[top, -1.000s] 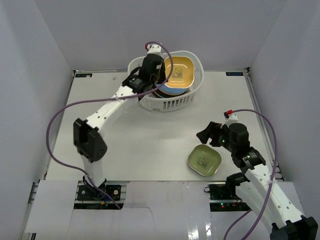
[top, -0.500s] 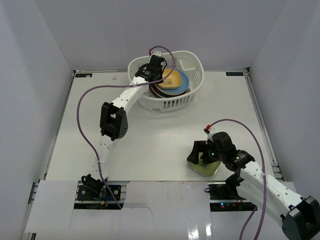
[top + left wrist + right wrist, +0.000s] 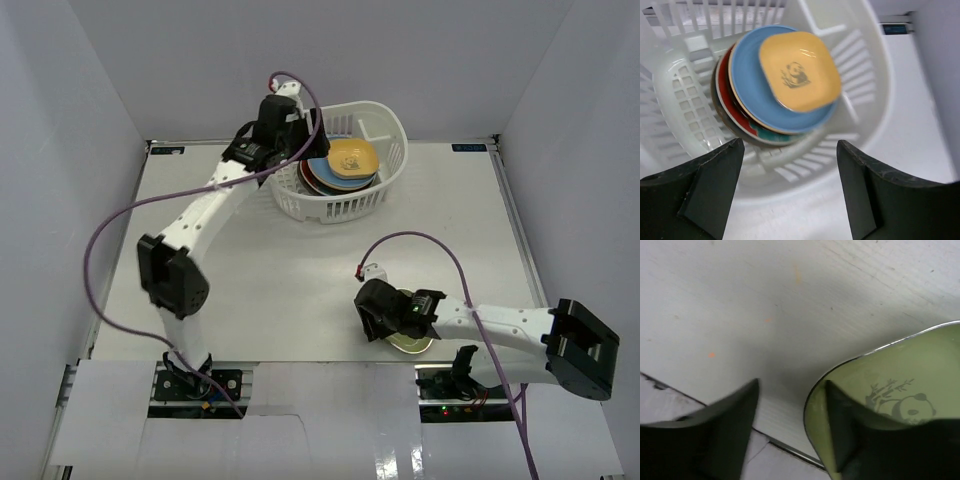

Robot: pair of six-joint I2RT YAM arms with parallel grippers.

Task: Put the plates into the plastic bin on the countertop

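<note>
While the left hand [image 3: 790, 192] hangs wide and empty over the white slotted plastic bin [image 3: 867, 107] holding the stacked plates [image 3: 750, 85] (lower ones mostly hidden), the right hand [image 3: 790, 410], fingers apart, straddles the rim of the green rounded-square panda plate [image 3: 905, 375] on the white tabletop [image 3: 765, 300]. That plate looks light, stiff and glossy, probably slippery, so the rim is the place to pinch.

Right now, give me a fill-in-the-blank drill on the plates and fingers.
The top plate in the bin is ___.
The round plate right under it is ___.
The lone plate, its rim between the right fingers, is ___.
The left fingers hold ___.
Missing: yellow; blue; green; nothing.
</note>
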